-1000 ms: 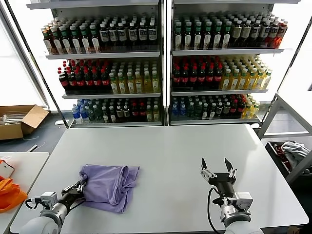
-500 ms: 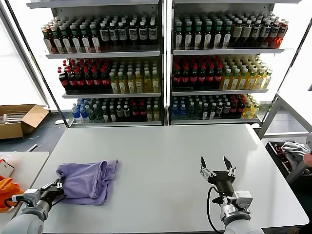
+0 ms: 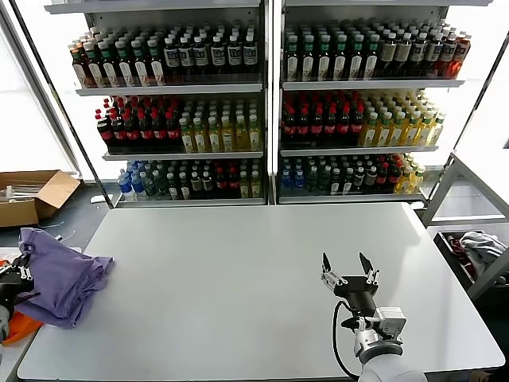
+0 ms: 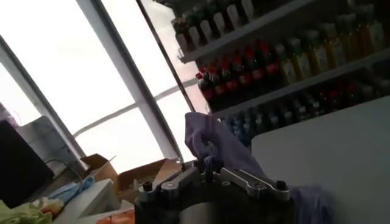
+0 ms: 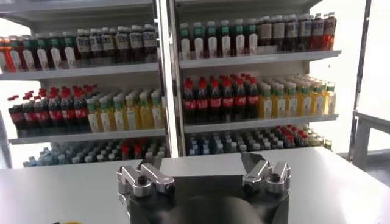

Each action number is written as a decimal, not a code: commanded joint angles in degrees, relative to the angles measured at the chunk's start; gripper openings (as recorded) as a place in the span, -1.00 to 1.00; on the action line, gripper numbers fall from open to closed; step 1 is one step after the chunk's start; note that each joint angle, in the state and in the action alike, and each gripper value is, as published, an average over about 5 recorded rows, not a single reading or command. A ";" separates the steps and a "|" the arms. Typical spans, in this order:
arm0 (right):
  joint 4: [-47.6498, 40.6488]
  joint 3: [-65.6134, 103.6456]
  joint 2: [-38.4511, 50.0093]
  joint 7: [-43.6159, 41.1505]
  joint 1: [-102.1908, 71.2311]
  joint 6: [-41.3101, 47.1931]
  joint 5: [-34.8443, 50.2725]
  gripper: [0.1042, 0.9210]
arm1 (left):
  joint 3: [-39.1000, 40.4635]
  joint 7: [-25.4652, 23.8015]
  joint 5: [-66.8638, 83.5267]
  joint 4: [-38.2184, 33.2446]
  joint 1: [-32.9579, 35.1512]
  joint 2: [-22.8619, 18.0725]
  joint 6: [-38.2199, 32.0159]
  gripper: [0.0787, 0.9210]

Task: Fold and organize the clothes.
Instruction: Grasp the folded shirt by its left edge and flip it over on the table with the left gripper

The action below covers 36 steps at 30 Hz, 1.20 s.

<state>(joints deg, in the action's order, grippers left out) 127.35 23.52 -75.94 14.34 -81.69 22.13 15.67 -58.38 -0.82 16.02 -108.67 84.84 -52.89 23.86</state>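
Note:
A folded lavender T-shirt (image 3: 60, 273) hangs bunched over the white table's (image 3: 254, 270) left edge. My left gripper (image 3: 17, 267) is shut on it at the far left, well above table height. In the left wrist view the purple cloth (image 4: 220, 143) rises from between the closed jaws of the left gripper (image 4: 207, 168). My right gripper (image 3: 347, 270) is open and empty, fingers pointing forward, above the table's front right; it also shows in the right wrist view (image 5: 204, 167).
Shelves of bottles (image 3: 262, 103) stand behind the table. A side table with an orange bag (image 3: 16, 328) is at the left, a cardboard box (image 3: 36, 195) on the floor beyond it. A bin of cloths (image 3: 477, 247) sits at the right.
My left gripper has dragged the folded T-shirt leftward from the table's front left to its left edge and lifted it. The right gripper has barely moved.

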 commanded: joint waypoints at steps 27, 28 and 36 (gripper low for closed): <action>1.76 9.05 -4.37 -0.37 -9.93 -1.93 -2.18 0.76 | 59.45 3.91 -4.85 -3.08 -16.21 -28.70 1.76 -0.89; 1.49 8.69 -4.34 -0.37 -9.63 -1.86 -2.27 0.76 | 59.53 3.74 -3.29 -3.57 -16.32 -28.76 1.06 -0.83; -0.94 4.69 -3.53 0.68 -6.28 0.44 2.56 0.76 | 56.08 5.32 2.31 -9.12 -16.11 -28.11 -0.47 -0.31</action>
<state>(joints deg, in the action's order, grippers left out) 128.10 30.83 -79.54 14.21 -89.78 20.81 13.83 -3.77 3.80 11.69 -114.54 70.31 -79.31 25.66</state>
